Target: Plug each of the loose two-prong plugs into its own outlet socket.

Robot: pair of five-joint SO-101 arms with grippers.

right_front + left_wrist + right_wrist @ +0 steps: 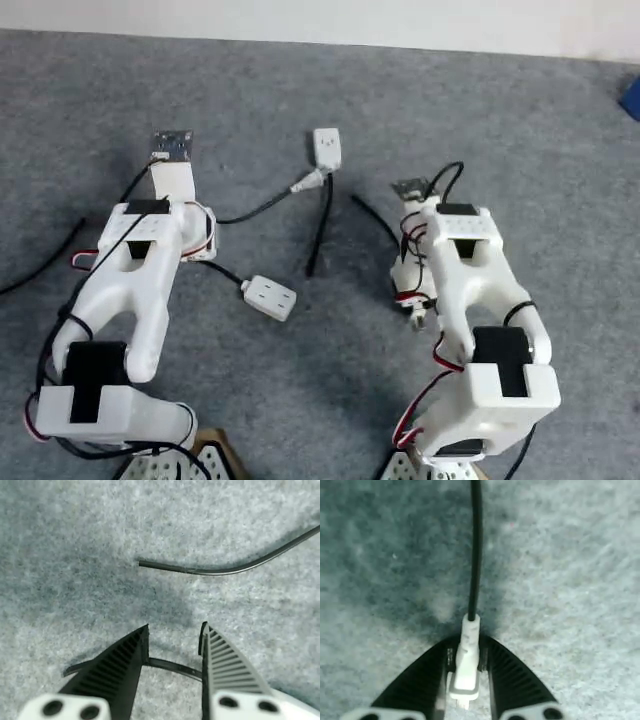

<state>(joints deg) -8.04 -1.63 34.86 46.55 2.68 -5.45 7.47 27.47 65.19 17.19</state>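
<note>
The right claw [465, 680] grips a white plug [466, 667] at the lower centre of the right wrist frame, with its black cord [476, 545] running upward. The plug looks light and rigid, best held by its body, not the limp cord. The left claw [175, 627] is partly open over a cable [170, 666].

This looks like a robotics lab bench, not a lived-in room. A grey felt-like mat [330, 110] covers the tabletop, and a white outlet socket [269, 297] lies loose on it. One white plastic arm [140, 280] stands to one side of that socket and a second arm [470, 270] to the other, both with bare red and black wiring [412, 232] and black motor blocks. Beyond the socket a loose black cord [322, 225] lies on the mat; nearer than it are perforated base plates [160, 465].
</note>
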